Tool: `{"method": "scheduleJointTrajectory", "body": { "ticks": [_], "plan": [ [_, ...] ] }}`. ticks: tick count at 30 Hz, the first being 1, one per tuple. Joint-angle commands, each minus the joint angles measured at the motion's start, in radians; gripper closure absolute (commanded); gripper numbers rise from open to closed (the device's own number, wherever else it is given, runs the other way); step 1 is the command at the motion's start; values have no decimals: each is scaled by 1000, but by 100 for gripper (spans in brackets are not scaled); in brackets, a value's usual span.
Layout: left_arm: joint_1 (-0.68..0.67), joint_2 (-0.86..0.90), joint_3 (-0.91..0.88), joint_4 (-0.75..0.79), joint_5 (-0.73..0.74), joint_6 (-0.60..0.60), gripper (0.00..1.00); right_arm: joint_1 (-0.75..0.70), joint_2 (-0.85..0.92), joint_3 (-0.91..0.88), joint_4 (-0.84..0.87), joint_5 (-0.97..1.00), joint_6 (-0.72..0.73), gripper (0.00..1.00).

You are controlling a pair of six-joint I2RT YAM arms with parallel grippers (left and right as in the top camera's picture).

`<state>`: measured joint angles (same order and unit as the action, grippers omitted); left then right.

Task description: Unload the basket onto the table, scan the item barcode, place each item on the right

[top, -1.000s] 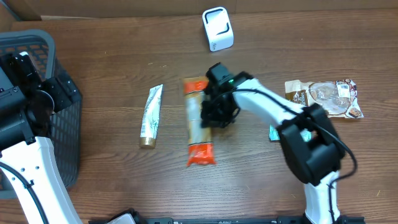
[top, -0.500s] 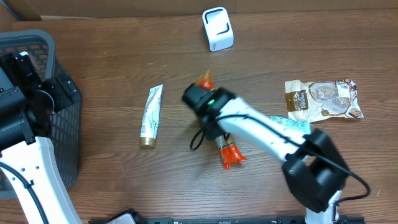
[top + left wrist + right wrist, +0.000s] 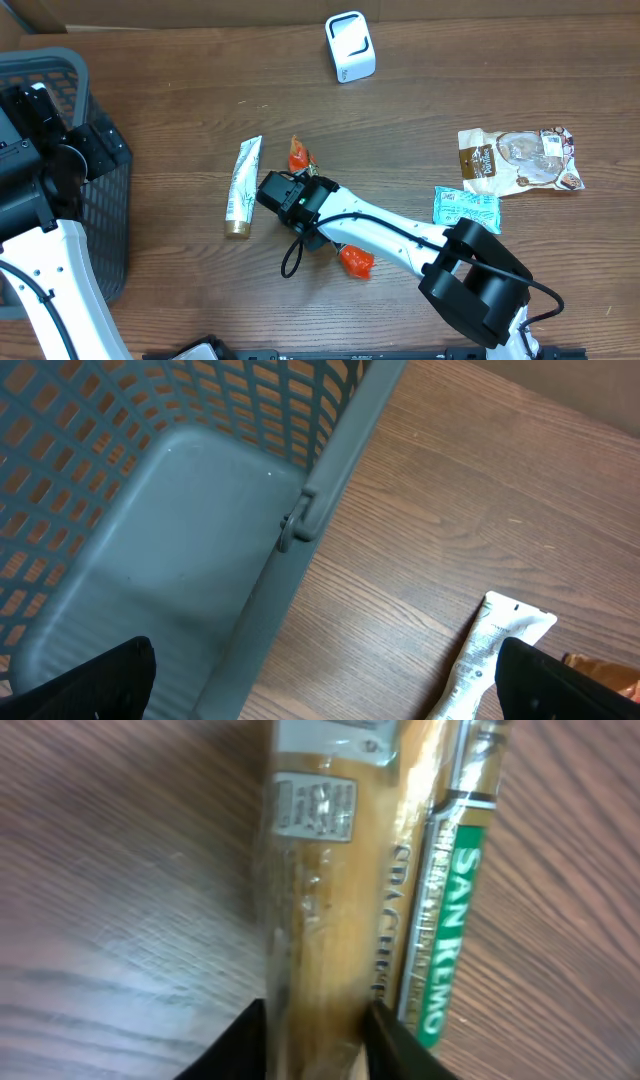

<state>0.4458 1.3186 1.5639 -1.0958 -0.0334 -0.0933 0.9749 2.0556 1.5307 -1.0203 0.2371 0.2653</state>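
A long clear spaghetti pack (image 3: 330,910) with orange ends (image 3: 297,155) lies slanted mid-table, a white printed label (image 3: 315,808) on its upper side. My right gripper (image 3: 315,1040) straddles its middle from above, and both black fingers (image 3: 245,1045) press against its sides. In the overhead view that gripper (image 3: 300,208) hides the pack's centre. The white scanner (image 3: 349,46) stands at the far edge, well apart from the pack. By the basket, my left gripper (image 3: 330,690) hangs wide open with nothing between its fingers.
A white tube (image 3: 242,187) lies just left of the pack, also seen as the tube (image 3: 490,660) in the left wrist view. A grey mesh basket (image 3: 60,70) fills the left side. A teal packet (image 3: 466,209) and a brown pouch (image 3: 520,158) lie to the right.
The right arm has turned the spaghetti pack from upright to slanted. The left arm has not moved.
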Motion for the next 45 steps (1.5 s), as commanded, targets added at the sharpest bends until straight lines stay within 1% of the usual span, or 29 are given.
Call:
{"method": "scheduleJointTrajectory", "body": {
  "ticks": [1,3,4,7,9,12,15,19,23,27,31,37,39,40,41,42,44,45],
  "plan": [
    [3,2,5,0,8,27,0,-8,21,3,5,-94,-16,55],
    [3,2,5,0,8,27,0,-23,21,10,1,-115,-25,45],
    [3,2,5,0,8,27,0,-30,21,14,-2,-130,-32,38],
    [3,2,5,0,8,27,0,-63,21,37,-16,-180,-32,26],
    [3,2,5,0,8,27,0,-94,21,57,-32,-209,-32,20],
    [3,2,5,0,8,27,0,-148,20,87,-69,-214,-55,15],
    [3,2,5,0,8,27,0,-206,19,100,-97,-239,-111,12],
    [3,2,5,0,8,27,0,-299,20,100,-122,-397,-225,8],
    [3,2,5,0,8,27,1,-393,20,94,-157,-600,-323,7],
    [3,2,5,0,8,27,0,-426,20,61,-172,-783,-427,5],
    [3,2,5,0,8,27,0,-409,21,-15,-130,-808,-429,0],
    [3,2,5,0,8,27,1,-387,23,-160,-14,-807,-312,0],
    [3,2,5,0,8,27,0,-387,23,-182,3,-807,-276,3],
    [3,2,5,0,8,27,0,-388,23,-184,2,-797,-264,8],
    [3,2,5,0,8,27,0,-388,23,-184,2,-795,-264,15],
    [3,2,5,0,8,27,1,-388,23,-183,2,-789,-263,38],
    [3,2,5,0,8,27,0,-388,23,-183,3,-789,-261,64],
    [3,2,5,0,8,27,0,-390,23,-182,6,-790,-261,75]
  ]
}}
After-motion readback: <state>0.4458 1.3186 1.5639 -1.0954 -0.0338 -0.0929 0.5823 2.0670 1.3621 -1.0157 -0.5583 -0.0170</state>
